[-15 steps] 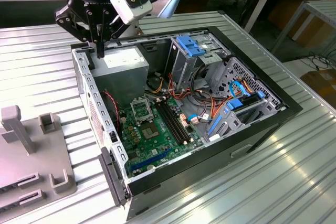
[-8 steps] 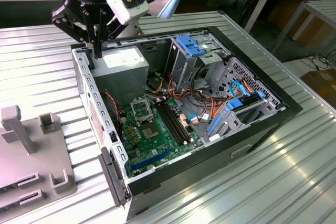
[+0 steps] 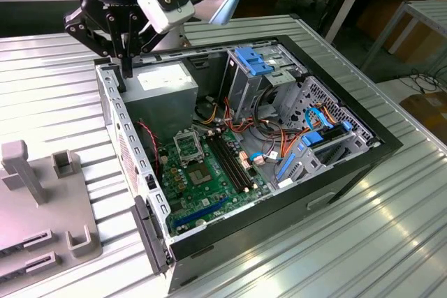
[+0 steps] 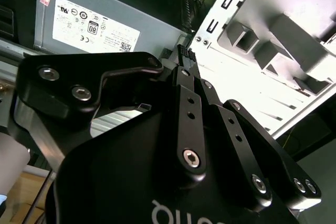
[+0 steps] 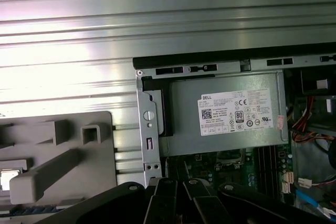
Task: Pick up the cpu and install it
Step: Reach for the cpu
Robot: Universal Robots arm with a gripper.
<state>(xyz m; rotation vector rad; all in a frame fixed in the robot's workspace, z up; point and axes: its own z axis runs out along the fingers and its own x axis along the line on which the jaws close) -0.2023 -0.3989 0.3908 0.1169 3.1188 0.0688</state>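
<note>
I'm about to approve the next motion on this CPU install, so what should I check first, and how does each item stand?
1. Computer case open, motherboard exposed: ok.
2. CPU socket showing its grey centre: ok.
3. Arm's gripper above the socket: not ok; it hangs at the case corner by the power supply.
4. CPU in the gripper: cannot tell.
5. Red cable off the socket: ok.

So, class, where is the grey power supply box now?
The power supply box sits in the open case's far corner, on the exterior view's left, beside the motherboard.
</note>
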